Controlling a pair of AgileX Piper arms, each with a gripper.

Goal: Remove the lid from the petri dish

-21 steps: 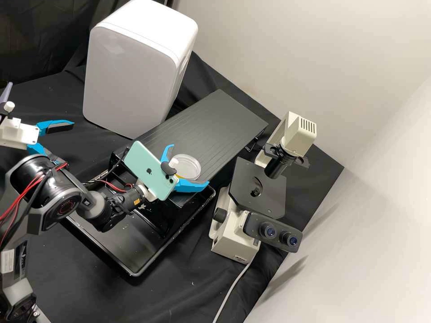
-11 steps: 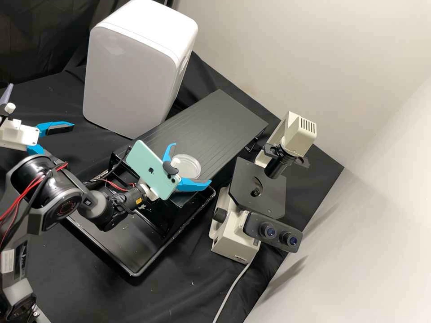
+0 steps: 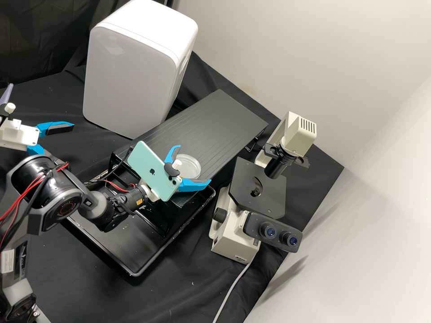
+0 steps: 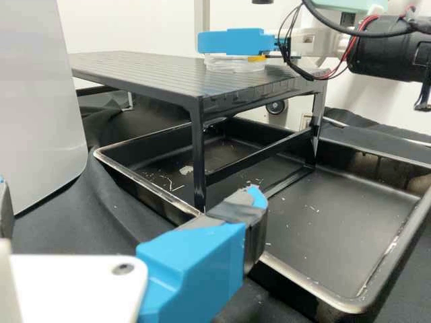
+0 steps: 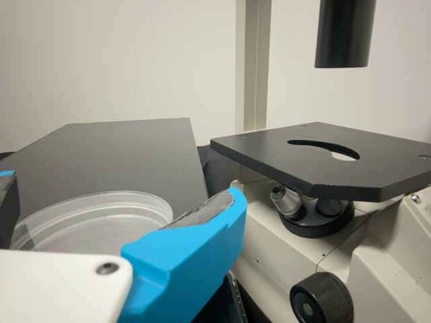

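A clear petri dish (image 3: 187,166) with its lid on rests on the near end of a black raised platform (image 3: 211,121). My right gripper (image 3: 192,165) is open, one blue finger on each side of the dish at dish height. In the right wrist view the dish (image 5: 94,219) lies between the fingers (image 5: 195,245), with a small gap to the finger beside it. My left gripper (image 3: 60,141) is open at the bench's left edge, far from the dish. The left wrist view has the dish (image 4: 232,64) in the distance under a blue finger of the right gripper.
The platform stands in a shallow black tray (image 3: 134,262). A white box-shaped appliance (image 3: 134,63) stands behind it on the left. A microscope (image 3: 265,193) stands close on the right, its black stage (image 5: 323,158) just beyond the dish.
The right gripper has edged a little forward along the dish, its fingers reaching further past its sides. The left gripper has barely shifted.
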